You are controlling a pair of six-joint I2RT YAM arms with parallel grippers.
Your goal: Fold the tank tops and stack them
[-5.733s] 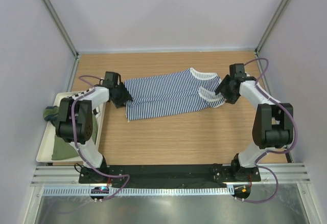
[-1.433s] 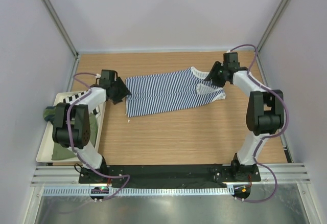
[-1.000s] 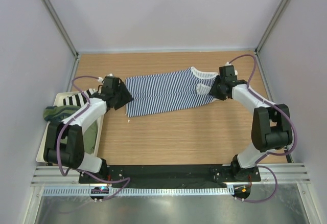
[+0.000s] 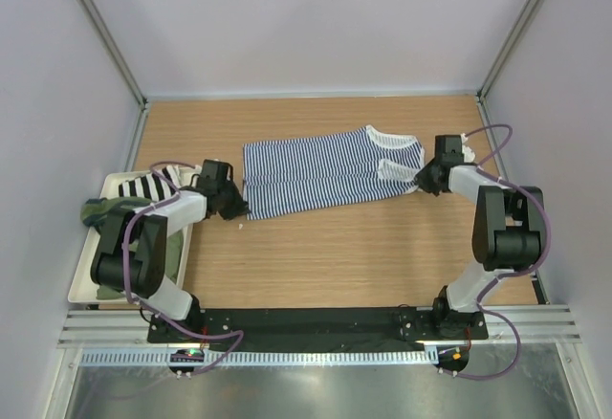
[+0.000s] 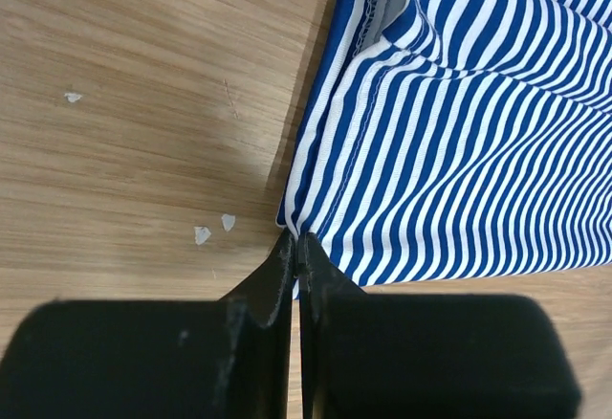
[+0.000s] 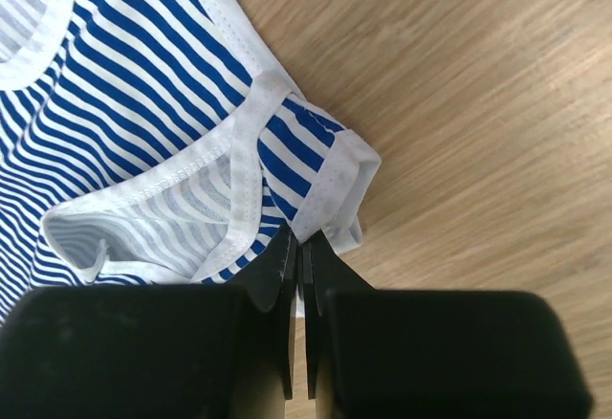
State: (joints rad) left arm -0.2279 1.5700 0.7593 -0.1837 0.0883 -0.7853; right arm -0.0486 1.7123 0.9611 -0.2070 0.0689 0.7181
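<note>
The striped tank top lies spread flat across the middle of the wooden table, hem to the left and white-trimmed straps to the right. My left gripper is shut on its near-left hem corner; in the left wrist view the gripper pinches the striped tank top's edge. My right gripper is shut on the near shoulder strap. In the right wrist view the gripper clamps the white trim of the strap. The olive green tank top is bunched in the tray at left.
A white tray sits at the table's left edge, holding the olive cloth and a black-and-white striped cloth. Grey walls with metal posts enclose the table. Small white specks lie on the wood by the hem corner.
Both grippers have closed on the striped top. The left one slid nearer to the near hem corner, the right one moved right onto the strap, and the cloth shifted slightly right.
</note>
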